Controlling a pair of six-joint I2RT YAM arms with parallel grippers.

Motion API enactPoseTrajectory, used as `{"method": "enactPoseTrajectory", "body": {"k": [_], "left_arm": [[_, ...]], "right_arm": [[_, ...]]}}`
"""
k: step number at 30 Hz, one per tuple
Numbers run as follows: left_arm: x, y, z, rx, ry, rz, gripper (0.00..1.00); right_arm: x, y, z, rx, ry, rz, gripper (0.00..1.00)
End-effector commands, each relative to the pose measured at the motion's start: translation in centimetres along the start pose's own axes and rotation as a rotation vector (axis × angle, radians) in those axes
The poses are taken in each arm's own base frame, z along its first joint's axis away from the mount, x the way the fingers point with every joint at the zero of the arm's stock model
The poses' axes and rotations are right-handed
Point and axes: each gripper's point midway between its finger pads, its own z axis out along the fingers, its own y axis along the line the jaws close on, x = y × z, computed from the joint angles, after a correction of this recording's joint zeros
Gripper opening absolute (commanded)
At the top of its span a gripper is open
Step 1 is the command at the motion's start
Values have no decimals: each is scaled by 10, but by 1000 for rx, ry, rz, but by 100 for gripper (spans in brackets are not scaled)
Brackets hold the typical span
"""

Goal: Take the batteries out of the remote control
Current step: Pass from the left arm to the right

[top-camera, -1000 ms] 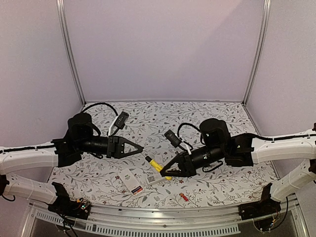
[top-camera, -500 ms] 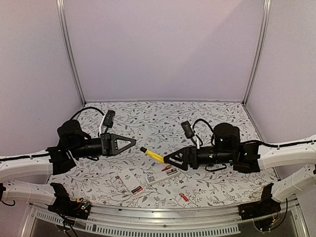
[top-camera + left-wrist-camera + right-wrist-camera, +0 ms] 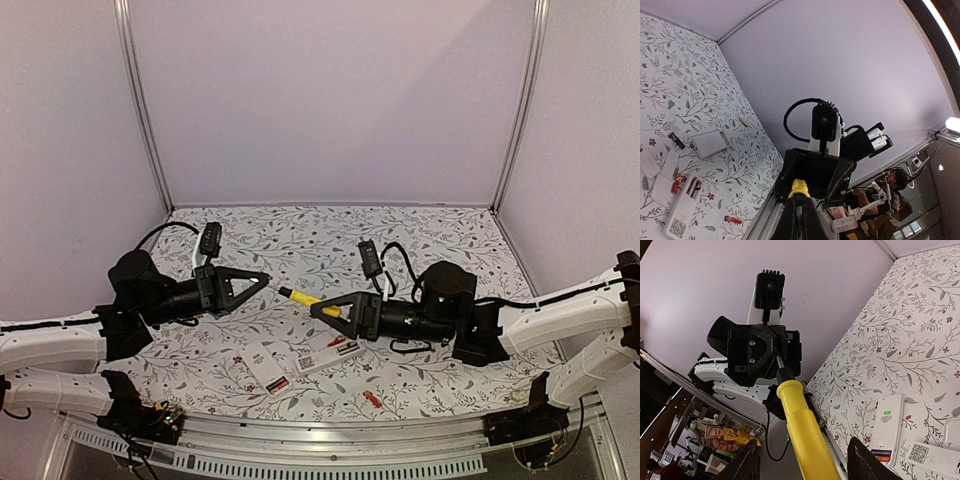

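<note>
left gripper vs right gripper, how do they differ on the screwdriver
The left gripper is shut on the thin metal shaft of the yellow-handled screwdriver; the right gripper stands open around its handle. The left gripper reaches in from the left, the right gripper from the right. Both are black, meeting at one tool.

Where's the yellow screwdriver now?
Top view, centre: the screwdriver hangs above the table, its metal shaft pinched by the left gripper, its handle between the open fingers of the right gripper.

The screwdriver (image 3: 806, 435) runs off the right wrist view's bottom, tip hidden by left jaws.
</note>
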Motion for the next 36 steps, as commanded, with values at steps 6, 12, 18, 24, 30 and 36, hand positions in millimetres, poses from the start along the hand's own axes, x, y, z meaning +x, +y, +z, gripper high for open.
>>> {"method": "enactPoseTrajectory", "body": {"k": [6,12,18,24,30,36], "left_arm": [[1,-7,-5,41,-15,-5,0],[1,-9,-6,50,-15,-11,0],[3,-8,-5,50,-6,-15,0],[4,-6,-6,44,-8,-18,0],[9,16,-6,-75,32,-14,52],[23,88,-27,-461,115,0,85]], "right_arm": [[-22,24,11,-89,-88,-4,45],[-25,33,19,-127,-84,-11,38],[-23,34,26,-151,-70,-8,32],[-21,32,29,-145,-67,-5,15],[-13,-1,19,16,-49,8,0],[32,-70,-15,378,145,-35,0]]}}
